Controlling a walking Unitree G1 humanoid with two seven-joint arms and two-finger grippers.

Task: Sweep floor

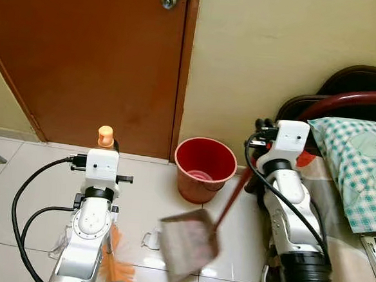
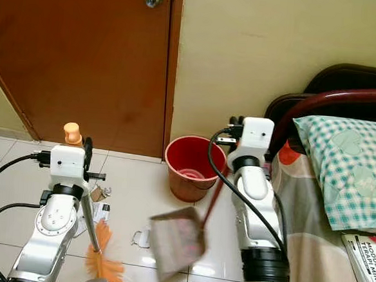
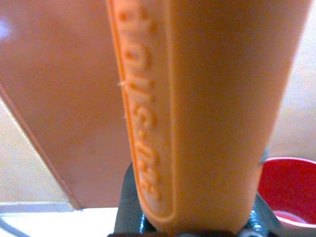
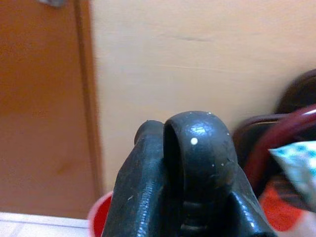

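left gripper (image 2: 84,148) grips the orange broom handle (image 2: 72,133); right gripper (image 1: 264,128) holds the dustpan (image 1: 188,243) by the red bucket (image 1: 205,167).

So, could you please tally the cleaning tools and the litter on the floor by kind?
Broom: 1
Dustpan: 1
Red bucket: 1
Litter scraps on the tiles: about 3, too small to count surely
Total: about 6

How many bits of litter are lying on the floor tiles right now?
About 3: a crumpled white wrapper beside the dustpan, and a brown scrap and white scrap by the broom. More may be hidden behind the arms.
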